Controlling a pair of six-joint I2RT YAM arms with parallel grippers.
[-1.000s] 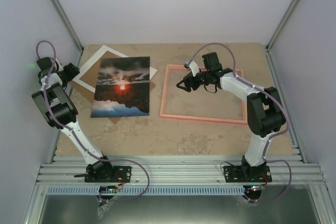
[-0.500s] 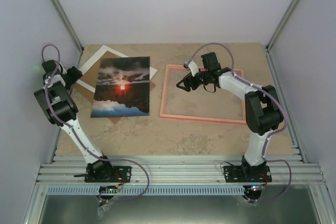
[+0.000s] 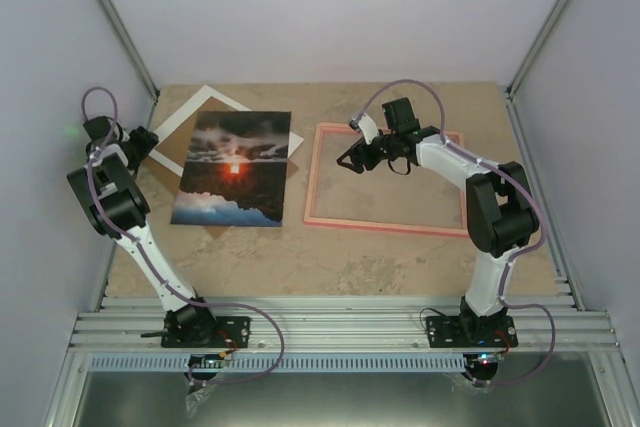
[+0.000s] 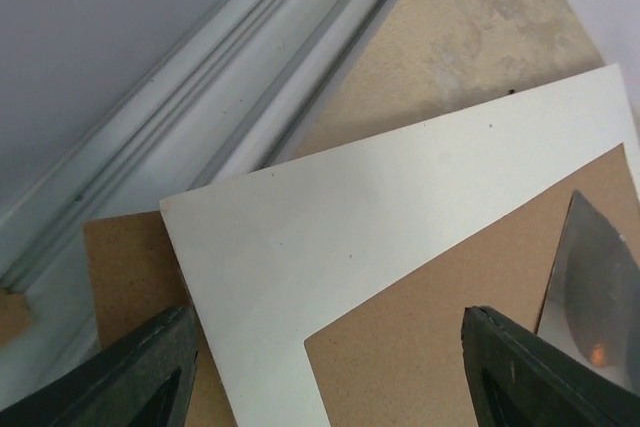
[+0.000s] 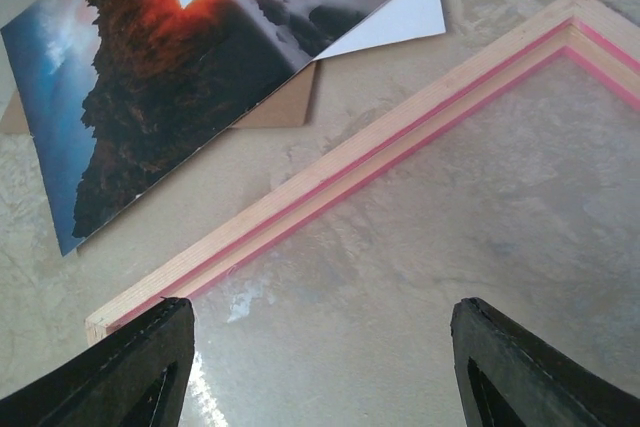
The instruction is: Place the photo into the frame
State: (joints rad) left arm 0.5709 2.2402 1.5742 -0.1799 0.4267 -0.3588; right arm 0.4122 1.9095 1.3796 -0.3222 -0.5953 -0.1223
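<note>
One glossy sunset photo (image 3: 235, 169) lies near the pink frame (image 3: 311, 175), pale-wood-edged only in the right wrist view; left fingers (image 4: 135, 377), right fingers (image 5: 125, 367) spread.

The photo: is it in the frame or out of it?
Out. The photo lies face up on the white mat, left of the frame, not touching it; the frame holds only a clear pane.

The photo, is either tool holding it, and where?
No. The photo lies free; left tool open over the white mat, right tool open over the frame.
</note>
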